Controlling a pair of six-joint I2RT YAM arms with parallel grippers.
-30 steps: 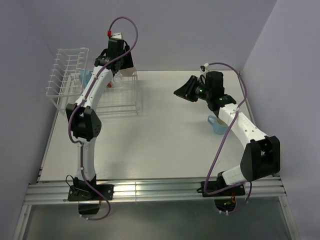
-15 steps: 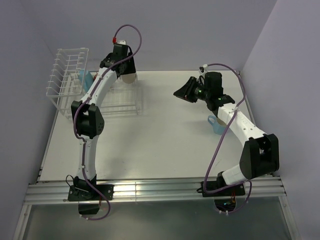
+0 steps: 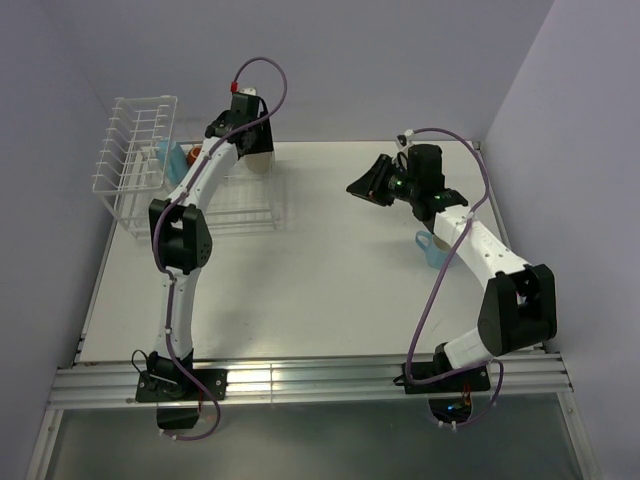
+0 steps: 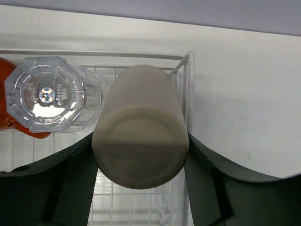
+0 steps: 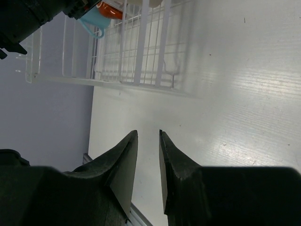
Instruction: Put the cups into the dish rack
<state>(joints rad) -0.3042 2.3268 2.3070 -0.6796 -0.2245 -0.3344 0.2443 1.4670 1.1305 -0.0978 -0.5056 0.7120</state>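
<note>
My left gripper [image 4: 141,137] is shut on the beige cup [image 4: 141,117], its base facing the wrist camera, at the right end of the dish rack [image 4: 94,54]. From above, this cup [image 3: 261,161] sits at the rack's [image 3: 140,130] far right corner. Beside it in the basket are a clear tumbler [image 4: 49,99] and the red-orange cup [image 4: 7,80]. A light blue mug [image 3: 170,155] stands further left in the rack. Another light blue mug [image 3: 436,251] sits on the table by my right arm. My right gripper [image 3: 363,186] hovers open and empty over mid-table.
The right wrist view shows the rack [image 5: 136,47] far off, with the blue mug [image 5: 94,21] inside it. Purple walls close in on the left, back and right. The rack's tall plate slots [image 3: 120,140] rise at its left end.
My left arm has moved down, lowering the beige cup at the rack's right end. The right arm has stayed still.
</note>
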